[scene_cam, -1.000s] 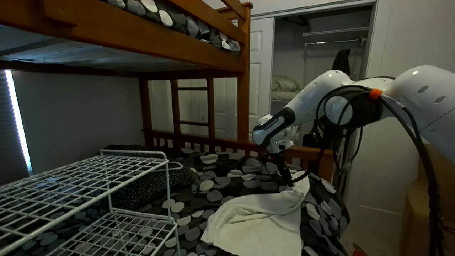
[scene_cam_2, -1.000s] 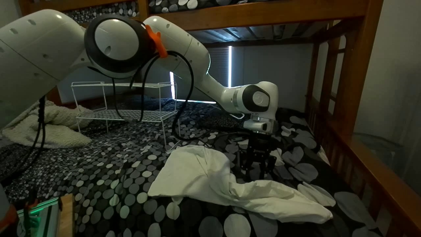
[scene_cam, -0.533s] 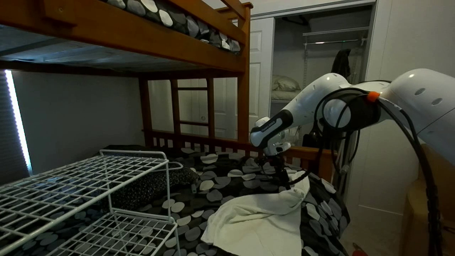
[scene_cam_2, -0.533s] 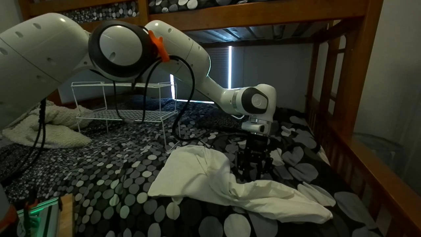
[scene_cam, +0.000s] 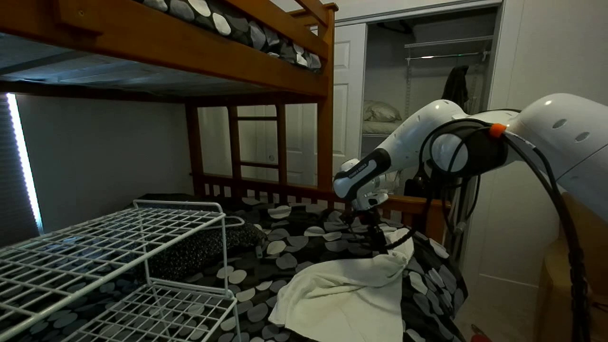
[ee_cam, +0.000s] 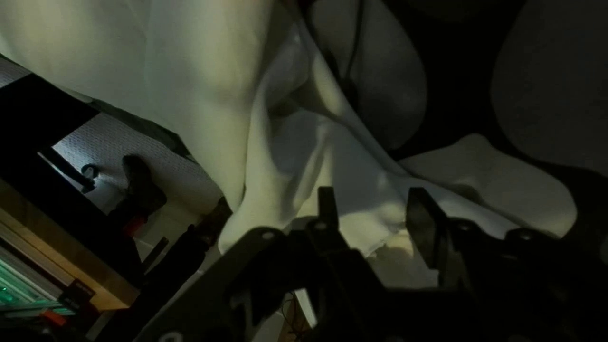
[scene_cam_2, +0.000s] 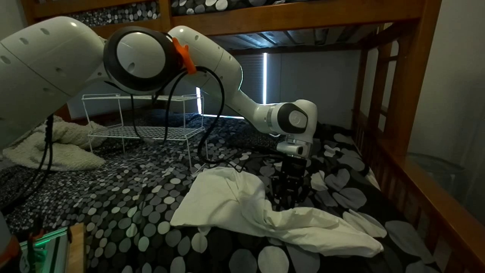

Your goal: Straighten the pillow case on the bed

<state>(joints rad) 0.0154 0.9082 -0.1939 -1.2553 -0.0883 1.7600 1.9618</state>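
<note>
The pillow case [scene_cam_2: 227,201] lies wrinkled and twisted on the dark pebble-print bedding; it also shows in an exterior view [scene_cam: 351,299] and fills the upper left of the wrist view [ee_cam: 204,85]. One end is spread flatter, the other is bunched into a narrow roll. The bed [scene_cam_2: 303,17] is a brown wooden bunk. My gripper [scene_cam_2: 291,199] points down just behind the cloth's narrow middle. In the wrist view my gripper [ee_cam: 373,204] has its two fingers apart, with folds of cloth beyond and between them. I cannot tell whether the fingertips touch the cloth.
A white wire rack [scene_cam: 223,251] stands on the bed. A fleecy cream blanket [scene_cam_2: 64,148] lies at the far left. A slatted wooden rail [scene_cam_2: 428,193] runs along the bed's end. The upper bunk [scene_cam: 190,57] hangs above. A dark cable [scene_cam_2: 206,144] loops from the arm.
The arm has lowered, and my gripper has come down a little, moving slightly left in the second exterior view. The pillow case has not visibly moved.
</note>
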